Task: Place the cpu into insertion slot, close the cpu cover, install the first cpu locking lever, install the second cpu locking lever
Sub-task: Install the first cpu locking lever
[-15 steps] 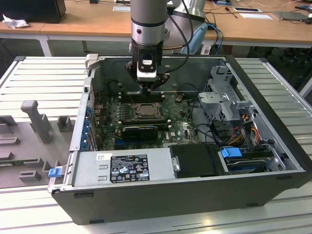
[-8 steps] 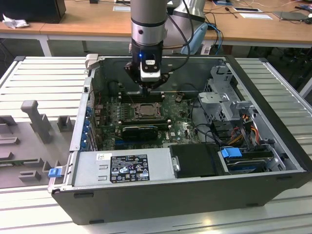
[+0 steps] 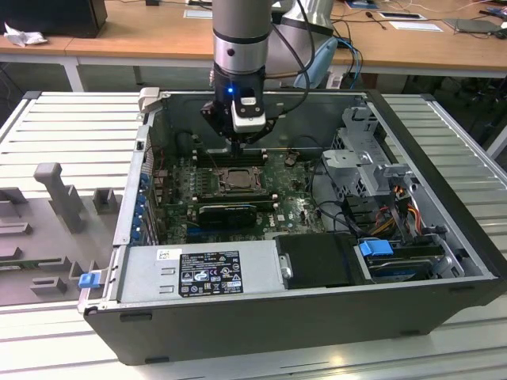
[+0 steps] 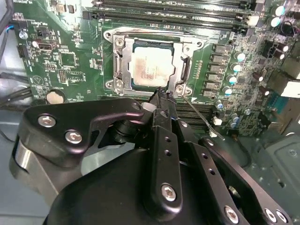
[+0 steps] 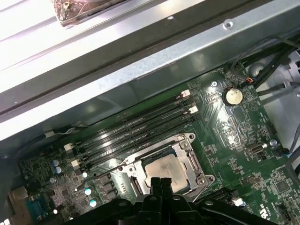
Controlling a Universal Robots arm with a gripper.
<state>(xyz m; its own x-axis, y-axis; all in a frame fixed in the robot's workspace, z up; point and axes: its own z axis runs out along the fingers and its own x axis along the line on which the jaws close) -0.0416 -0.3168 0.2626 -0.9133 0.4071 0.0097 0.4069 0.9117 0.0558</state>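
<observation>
The cpu [image 4: 151, 69], a pale silvery square, lies flat in the insertion slot, whose dark rim [image 4: 154, 43] shows along one edge of the chip. The cpu cover [image 4: 122, 58], a dull-grey frame, lies down around the chip. One thin wire locking lever [image 4: 202, 118] sticks out loose from a socket corner across the board. My gripper [image 4: 161, 95] is shut with nothing between its fingers, its tips just at the socket's edge near that lever's root. In the first wrist view the gripper [image 5: 161, 182] overlaps the chip [image 5: 165, 168]. In the exterior view it [image 3: 240, 145] hangs over the socket [image 3: 235, 179].
Long black memory slots [image 4: 178, 14] run beside the socket, and a coin battery [image 4: 56, 97] and capacitors [image 4: 236, 70] stand nearby. The case walls [image 5: 140, 61], power supply [image 3: 206, 271] and drive cage [image 3: 368, 158] enclose the board. A black card [image 3: 227, 212] lies in front of the socket.
</observation>
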